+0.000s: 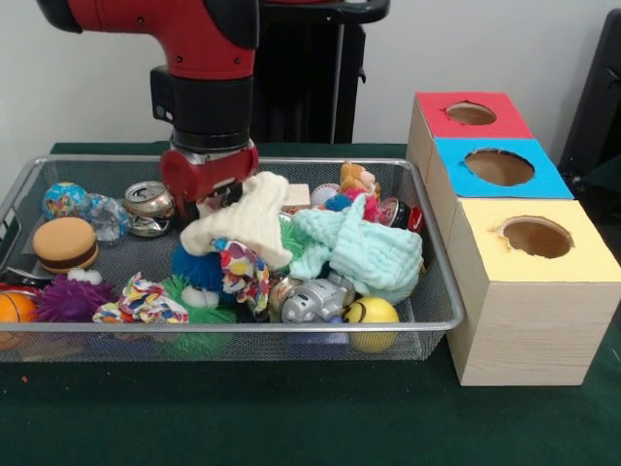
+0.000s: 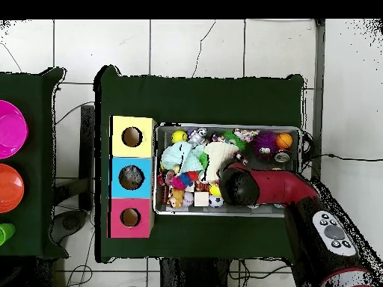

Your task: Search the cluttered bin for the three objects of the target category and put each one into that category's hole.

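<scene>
The silver wire-mesh bin point(image 1: 439, 282) holds a heap of toys and cloths; it also shows in the overhead view point(image 2: 247, 212). One crushed clear plastic bottle point(image 1: 105, 217) lies at the bin's far left, beside a crushed can point(image 1: 148, 206). I see no other bottles; the clutter may hide them. My gripper point(image 1: 208, 197) is low in the bin's middle, right against a cream cloth point(image 1: 248, 217). The cloth and the wrist hide its tips. The blue-topped box's hole point(image 1: 499, 167) is to the right of the bin, between the red and yellow holes; it also shows in the overhead view point(image 2: 132, 177).
A mint cloth point(image 1: 367, 250), a silver toy animal point(image 1: 312, 301), a yellow smiley ball point(image 1: 371, 318), a toy burger point(image 1: 64, 243), a purple spiky ball point(image 1: 70, 301) and an orange ball point(image 1: 14, 311) fill the bin. The red hole point(image 1: 471, 114) and yellow hole point(image 1: 536, 236) flank the blue one.
</scene>
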{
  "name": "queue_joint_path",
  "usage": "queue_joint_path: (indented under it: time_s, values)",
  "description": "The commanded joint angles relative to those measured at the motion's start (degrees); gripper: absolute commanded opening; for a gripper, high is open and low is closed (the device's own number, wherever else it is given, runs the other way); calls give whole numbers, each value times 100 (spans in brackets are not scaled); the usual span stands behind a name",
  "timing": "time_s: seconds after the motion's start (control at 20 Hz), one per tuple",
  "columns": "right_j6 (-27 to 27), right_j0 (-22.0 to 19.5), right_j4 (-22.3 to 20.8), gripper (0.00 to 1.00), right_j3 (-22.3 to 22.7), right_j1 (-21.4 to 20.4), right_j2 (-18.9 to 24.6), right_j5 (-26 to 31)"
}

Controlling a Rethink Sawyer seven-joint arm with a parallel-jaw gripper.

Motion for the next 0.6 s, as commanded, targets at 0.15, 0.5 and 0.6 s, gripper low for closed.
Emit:
queue_joint_path:
  time_s: [0.15,0.5,0.6]
  values:
    - [630,-253,583,100,773,-548,579,827]
    - [306,-711,611,100,1105,-941,568,984]
    - [209,-828,594,100,1132,-1014,563,1049]
